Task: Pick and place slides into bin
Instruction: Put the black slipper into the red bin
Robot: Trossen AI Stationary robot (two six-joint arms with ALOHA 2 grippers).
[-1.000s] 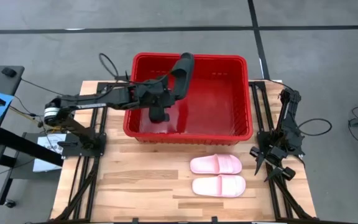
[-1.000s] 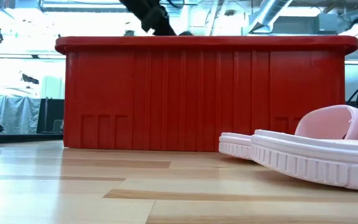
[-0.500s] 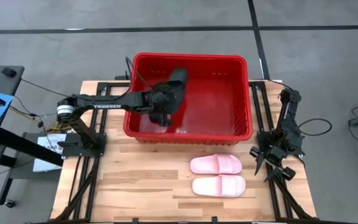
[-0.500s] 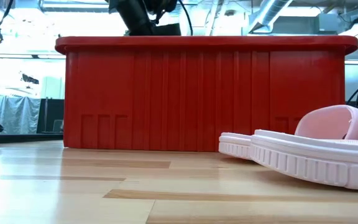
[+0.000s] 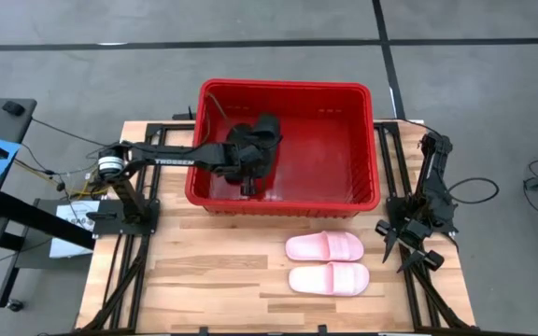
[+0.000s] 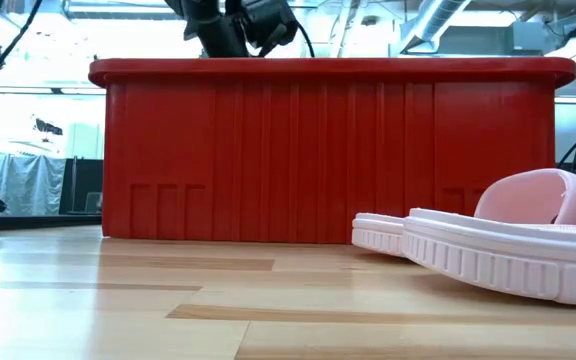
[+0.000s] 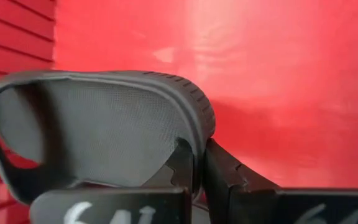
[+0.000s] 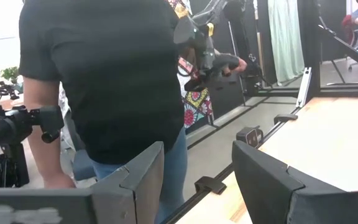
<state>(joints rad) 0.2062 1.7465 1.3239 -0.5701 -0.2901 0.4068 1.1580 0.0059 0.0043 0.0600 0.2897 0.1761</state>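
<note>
My left gripper (image 5: pixel 253 149) is inside the red bin (image 5: pixel 362 93), shut on a matte black slide (image 5: pixel 267 131). In the left wrist view the slide (image 7: pixel 98 130) fills much of the left half of the picture over the bin's red floor. The other black slide does not show apart from the arm. Two pale pink slides (image 5: pixel 325 246) (image 5: pixel 330 278) lie side by side on their soles on the table in front of the bin, and they also show in the low view (image 6: pixel 498 240). My right gripper (image 8: pixel 197 180) is open and empty at the table's right edge (image 5: pixel 414 233). My left gripper pinches the black slide's sole rim (image 7: pixel 197 146) between its two fingers (image 7: pixel 180 168), at one end of the sole. The arm reaches in from the table's left. The slide stretches away from the fingers above the bin floor; whether it touches the floor I cannot tell.
The bin stands at the table's far middle, its near wall (image 6: pixel 318 150) tall in the low view. Bare wood (image 5: pixel 204 271) lies at the near left. A person in a black shirt (image 8: pixel 104 74) stands beyond the table in the right wrist view.
My left gripper has gone down into the bin with the black slide. The slide, which stood up high above the bin's rim, has tipped over and come down inside the bin.
</note>
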